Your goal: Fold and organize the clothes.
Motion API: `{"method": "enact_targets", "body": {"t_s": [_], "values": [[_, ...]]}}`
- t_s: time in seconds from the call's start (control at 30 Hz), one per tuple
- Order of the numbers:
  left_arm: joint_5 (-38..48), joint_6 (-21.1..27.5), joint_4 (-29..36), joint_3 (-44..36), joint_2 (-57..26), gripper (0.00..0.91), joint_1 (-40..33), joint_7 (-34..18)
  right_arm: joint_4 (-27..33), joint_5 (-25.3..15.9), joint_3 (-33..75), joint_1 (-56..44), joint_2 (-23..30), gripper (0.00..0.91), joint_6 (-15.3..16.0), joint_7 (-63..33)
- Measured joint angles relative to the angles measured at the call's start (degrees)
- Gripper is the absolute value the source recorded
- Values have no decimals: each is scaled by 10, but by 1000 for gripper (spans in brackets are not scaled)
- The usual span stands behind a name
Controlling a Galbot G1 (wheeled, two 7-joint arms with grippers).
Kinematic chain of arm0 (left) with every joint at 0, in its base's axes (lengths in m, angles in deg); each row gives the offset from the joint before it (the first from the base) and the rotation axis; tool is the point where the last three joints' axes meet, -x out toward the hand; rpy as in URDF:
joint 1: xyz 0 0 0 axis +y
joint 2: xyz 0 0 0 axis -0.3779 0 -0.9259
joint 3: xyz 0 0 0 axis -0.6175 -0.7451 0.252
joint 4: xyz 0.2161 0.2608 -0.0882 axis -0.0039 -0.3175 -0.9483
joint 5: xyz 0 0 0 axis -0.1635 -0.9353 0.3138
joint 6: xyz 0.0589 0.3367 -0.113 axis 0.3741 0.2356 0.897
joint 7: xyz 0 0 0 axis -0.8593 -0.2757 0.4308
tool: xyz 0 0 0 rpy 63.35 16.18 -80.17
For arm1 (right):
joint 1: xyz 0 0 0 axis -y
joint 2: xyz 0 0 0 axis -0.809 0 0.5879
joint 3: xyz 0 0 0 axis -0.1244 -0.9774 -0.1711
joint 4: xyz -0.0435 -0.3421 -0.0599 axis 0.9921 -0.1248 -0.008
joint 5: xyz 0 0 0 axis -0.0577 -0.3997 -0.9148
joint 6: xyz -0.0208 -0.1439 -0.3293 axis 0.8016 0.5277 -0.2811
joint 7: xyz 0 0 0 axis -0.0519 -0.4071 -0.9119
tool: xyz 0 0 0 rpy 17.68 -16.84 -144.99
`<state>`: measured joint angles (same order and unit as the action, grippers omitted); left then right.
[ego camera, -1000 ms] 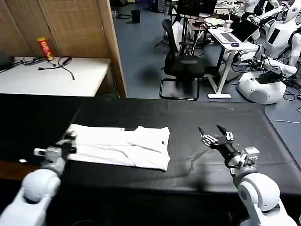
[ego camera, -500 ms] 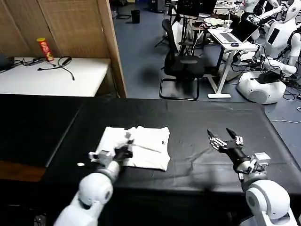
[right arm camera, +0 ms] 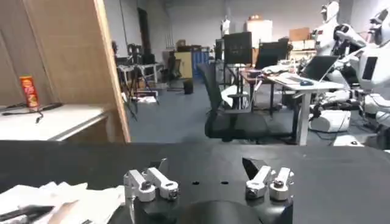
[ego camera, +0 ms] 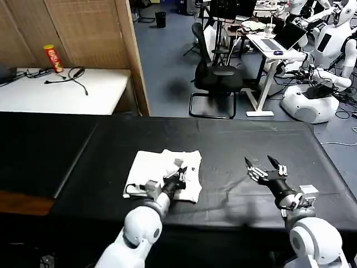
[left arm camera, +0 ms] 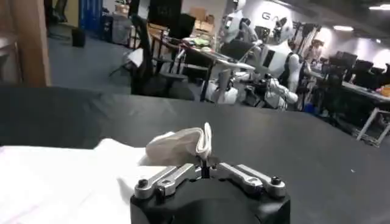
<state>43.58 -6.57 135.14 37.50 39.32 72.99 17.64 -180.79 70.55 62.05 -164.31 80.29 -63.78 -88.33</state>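
Having dragged a pinched fold of cloth across, the left tool (ego camera: 177, 180) has let go of the shirt (ego camera: 150, 170), which a second ago lay spread long across the black desk (ego camera: 234, 139) and now sits gathered into a compact white block near the desk's middle. That sideways fold looks close to done; taking hold of the shirt again likely comes next. Well apart over bare desk, the right tool (ego camera: 264, 168) waits, fingers spread.
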Motion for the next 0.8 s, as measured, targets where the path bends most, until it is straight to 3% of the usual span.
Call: {"method": "enact_targets", "body": {"t_s": [0.43, 0.8], "values": [[13, -23, 11, -8, 40, 878, 20, 11, 28, -18, -59, 26, -14, 878, 2, 12], [8, -52, 24, 102, -93, 878, 25, 15, 125, -70, -213, 136, -39, 878, 0, 43]]}}
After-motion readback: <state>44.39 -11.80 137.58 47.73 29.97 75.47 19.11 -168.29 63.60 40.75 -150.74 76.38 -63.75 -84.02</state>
